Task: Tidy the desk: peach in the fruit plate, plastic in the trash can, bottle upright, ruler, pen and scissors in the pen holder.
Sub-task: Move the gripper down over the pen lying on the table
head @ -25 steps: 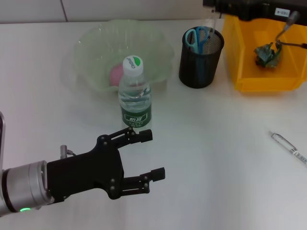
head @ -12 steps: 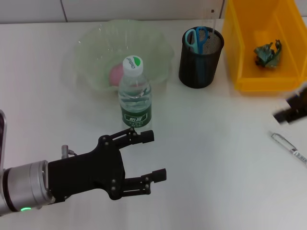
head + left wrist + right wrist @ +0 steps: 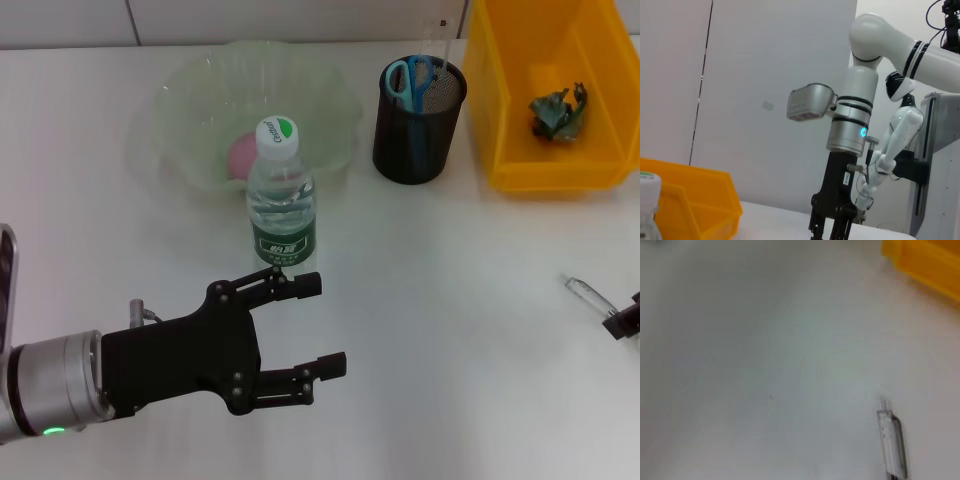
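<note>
The water bottle [image 3: 282, 200] stands upright in front of the green fruit plate [image 3: 190, 110], which holds the pink peach [image 3: 242, 155]. The black pen holder [image 3: 420, 125] holds the blue-handled scissors [image 3: 410, 78] and the clear ruler [image 3: 441, 40]. The crumpled plastic [image 3: 556, 110] lies in the yellow bin [image 3: 545, 175]. The pen [image 3: 588, 292] lies on the table at the right; it also shows in the right wrist view [image 3: 892, 440]. My right gripper [image 3: 625, 320] is low at the right edge, just beside the pen. My left gripper [image 3: 322, 323] is open and empty in front of the bottle.
The left wrist view shows the right arm's gripper [image 3: 832, 227] pointing down at the table, with the yellow bin [image 3: 690, 200] and the bottle cap [image 3: 647, 185] to one side. White table surface lies between bottle and pen.
My right arm has left the yellow bin and come down and forward to the pen at the right edge. The left arm has stayed still.
</note>
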`<state>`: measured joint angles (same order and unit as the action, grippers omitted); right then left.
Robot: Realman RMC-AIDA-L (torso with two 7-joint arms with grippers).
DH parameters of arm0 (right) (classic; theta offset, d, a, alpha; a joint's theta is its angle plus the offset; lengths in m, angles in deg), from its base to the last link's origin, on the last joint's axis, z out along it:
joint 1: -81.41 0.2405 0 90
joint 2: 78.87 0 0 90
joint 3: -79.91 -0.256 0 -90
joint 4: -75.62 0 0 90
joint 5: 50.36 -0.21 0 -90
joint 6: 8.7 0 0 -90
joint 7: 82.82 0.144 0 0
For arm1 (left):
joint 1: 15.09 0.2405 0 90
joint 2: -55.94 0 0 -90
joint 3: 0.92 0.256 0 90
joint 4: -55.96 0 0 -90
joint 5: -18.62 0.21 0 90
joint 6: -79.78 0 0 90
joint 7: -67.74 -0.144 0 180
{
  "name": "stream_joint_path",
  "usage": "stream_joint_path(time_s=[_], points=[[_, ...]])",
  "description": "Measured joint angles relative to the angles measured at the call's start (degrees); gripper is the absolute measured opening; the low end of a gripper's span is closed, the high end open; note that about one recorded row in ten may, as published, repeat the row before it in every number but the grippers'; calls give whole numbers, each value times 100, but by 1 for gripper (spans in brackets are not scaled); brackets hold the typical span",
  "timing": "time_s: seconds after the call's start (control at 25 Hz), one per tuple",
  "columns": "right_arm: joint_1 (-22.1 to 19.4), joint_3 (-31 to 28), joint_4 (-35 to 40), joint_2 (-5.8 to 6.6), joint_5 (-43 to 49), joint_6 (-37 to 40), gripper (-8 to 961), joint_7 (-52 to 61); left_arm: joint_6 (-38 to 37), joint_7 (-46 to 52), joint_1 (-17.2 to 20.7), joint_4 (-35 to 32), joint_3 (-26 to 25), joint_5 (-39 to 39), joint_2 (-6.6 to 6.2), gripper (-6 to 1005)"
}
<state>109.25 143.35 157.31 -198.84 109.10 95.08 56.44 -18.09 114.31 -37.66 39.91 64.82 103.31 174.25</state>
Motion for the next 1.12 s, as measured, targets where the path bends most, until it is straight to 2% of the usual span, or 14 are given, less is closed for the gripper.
stream_joint_path(time_s=[0.88,1.12], points=[[-57,416,-498,24,180,-742,517,-352,102,0,-55,3,9,3,7,827],[-91,570,-568,25,182,-898,341,-354,99,0,-71,19,8,3,8,827]])
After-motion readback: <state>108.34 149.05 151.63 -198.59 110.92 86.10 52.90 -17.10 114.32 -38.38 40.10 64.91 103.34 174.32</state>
